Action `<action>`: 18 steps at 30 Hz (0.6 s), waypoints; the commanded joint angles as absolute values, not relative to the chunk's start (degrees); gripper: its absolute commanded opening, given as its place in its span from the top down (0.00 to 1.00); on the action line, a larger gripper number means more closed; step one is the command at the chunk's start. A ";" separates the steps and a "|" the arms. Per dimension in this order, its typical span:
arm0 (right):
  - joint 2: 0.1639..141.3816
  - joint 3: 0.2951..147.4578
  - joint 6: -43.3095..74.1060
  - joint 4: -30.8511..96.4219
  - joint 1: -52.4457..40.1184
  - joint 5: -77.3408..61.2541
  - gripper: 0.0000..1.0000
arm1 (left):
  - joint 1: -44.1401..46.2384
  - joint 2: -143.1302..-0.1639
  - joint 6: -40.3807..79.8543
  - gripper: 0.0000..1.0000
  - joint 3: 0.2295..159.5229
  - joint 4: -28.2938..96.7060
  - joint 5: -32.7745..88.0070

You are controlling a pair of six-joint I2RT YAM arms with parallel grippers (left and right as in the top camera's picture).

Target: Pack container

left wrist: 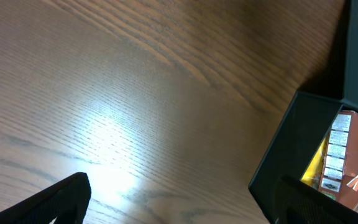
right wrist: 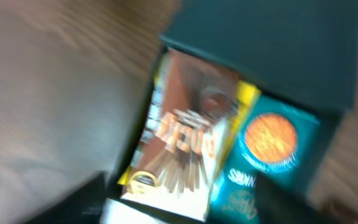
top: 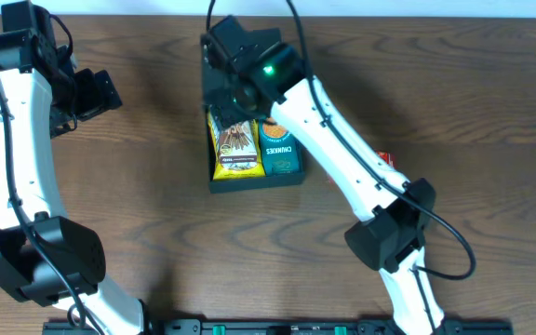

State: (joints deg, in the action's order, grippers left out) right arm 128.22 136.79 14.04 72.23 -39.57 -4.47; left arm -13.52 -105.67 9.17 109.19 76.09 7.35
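Two arms work at a brown wood table. At the left edge the left arm rises from its base at the near side, runs to the far side and bends inward at the wrist. The left gripper hangs over bare wood well apart from the container. Its wrist view shows its jaws spread wide, one fingertip at each lower corner, with nothing between them and nothing touched.

Right of it, at the middle of the table, lies the container, a dark, shallow box. Its long axis runs from near to far, a little askew, and its flap lid is folded open at the far end. Inside, side by side and lengthwise, lie a yellow packet of biscuit sticks on the left and a teal carton with an orange circle on the right.

The right arm reaches from its base at the near right, slanting across to the far end of the box. The right gripper is over the open container and points down at the packets. Its wrist view is blurred. Dark shapes at both lower corners suggest jaws held well apart, and nothing shows in their hold.

Just right of that arm's forearm, a small red and white item peeks out on the table.
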 commanded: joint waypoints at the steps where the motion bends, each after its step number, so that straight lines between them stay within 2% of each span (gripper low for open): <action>1: 129.58 136.57 7.90 70.59 -35.51 -21.04 0.99 | -13.85 -105.65 9.45 0.05 109.12 76.42 7.57; 5: 131.22 134.80 4.78 69.63 -31.03 -33.17 0.98 | -13.87 -105.65 9.43 0.05 109.12 76.44 7.57; 10: 133.49 131.17 -4.97 69.01 -26.59 -53.49 0.99 | -13.87 -105.65 9.43 0.05 109.12 76.23 7.60; 18: 135.76 123.37 -14.26 68.10 -26.41 -68.88 0.99 | -13.85 -105.65 9.45 0.05 109.12 75.99 7.62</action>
State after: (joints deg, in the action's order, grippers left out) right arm 135.37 125.60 -8.16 68.34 -25.69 -58.28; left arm -13.52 -105.67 9.17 109.19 76.03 7.35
